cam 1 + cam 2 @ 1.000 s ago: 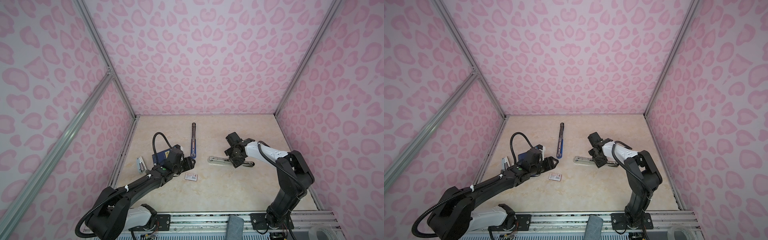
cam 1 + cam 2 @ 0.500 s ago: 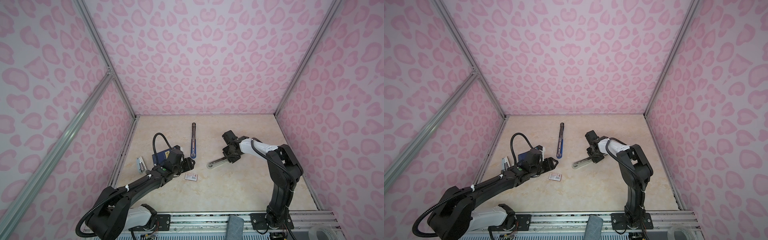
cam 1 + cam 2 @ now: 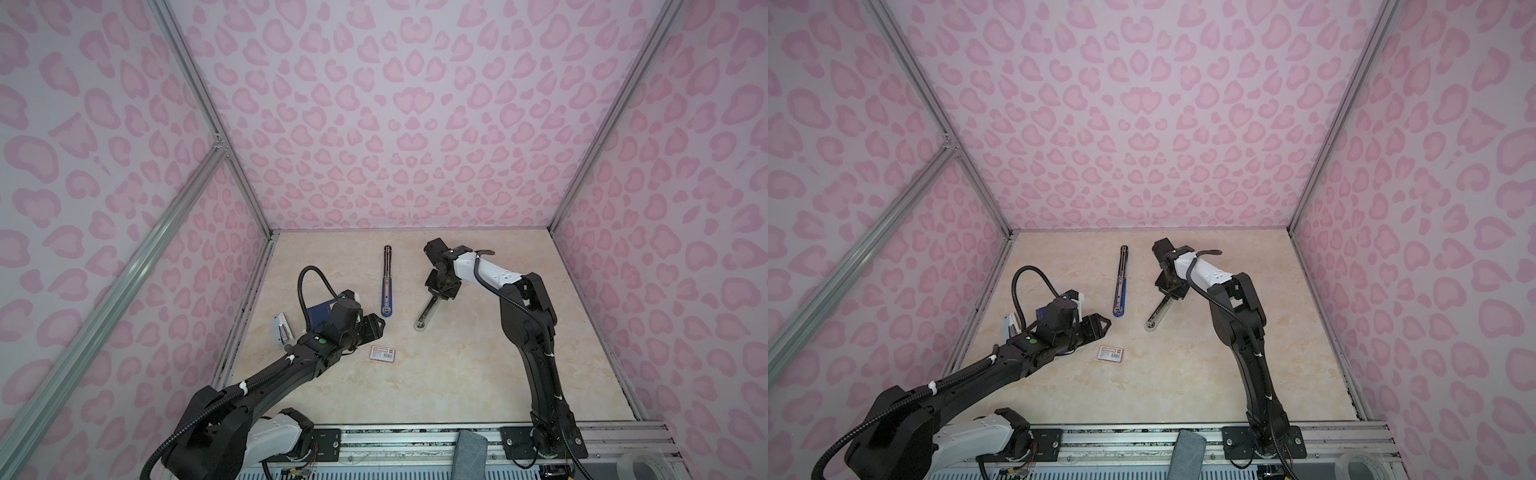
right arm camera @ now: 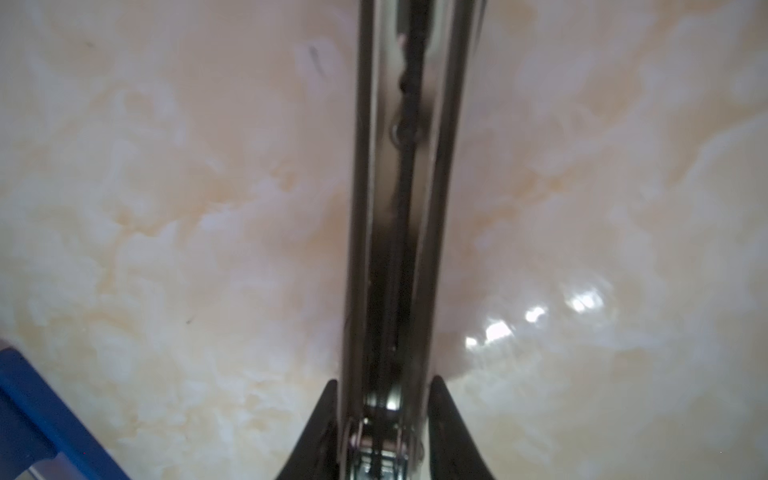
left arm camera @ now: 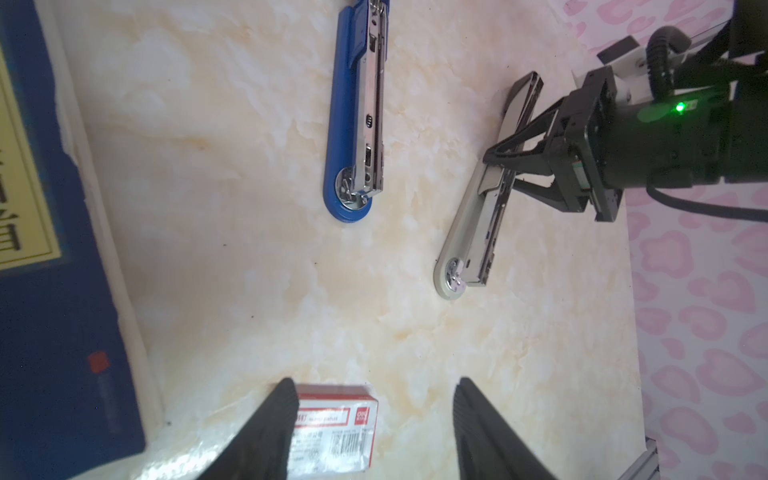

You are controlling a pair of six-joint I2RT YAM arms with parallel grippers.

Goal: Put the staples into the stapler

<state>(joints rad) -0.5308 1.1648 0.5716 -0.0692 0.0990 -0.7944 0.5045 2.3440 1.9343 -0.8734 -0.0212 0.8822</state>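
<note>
A grey stapler (image 3: 427, 312) (image 3: 1156, 314) lies opened out on the marble floor, pointing diagonally to the front left. My right gripper (image 3: 440, 291) (image 4: 384, 386) is shut on its shiny metal channel (image 4: 395, 166) near the far end. A small pale blue stapler lies at the left wall. The staples' white, red-labelled box (image 3: 382, 353) (image 5: 332, 428) lies in front of my left gripper (image 3: 376, 328) (image 5: 374, 386). That gripper hovers open, one finger (image 5: 266, 432) overlapping the box, and holds nothing.
A blue stapler (image 3: 386, 286) (image 5: 353, 104) lies opened flat in the middle, left of the grey one. A dark blue booklet (image 3: 320, 311) (image 5: 41, 291) lies under the left arm. Pink patterned walls close three sides; a metal rail (image 3: 415, 436) runs along the front.
My right gripper has shut on the grey stapler and swung it from lying crosswise to pointing diagonally toward the front left. The left arm has drawn back slightly.
</note>
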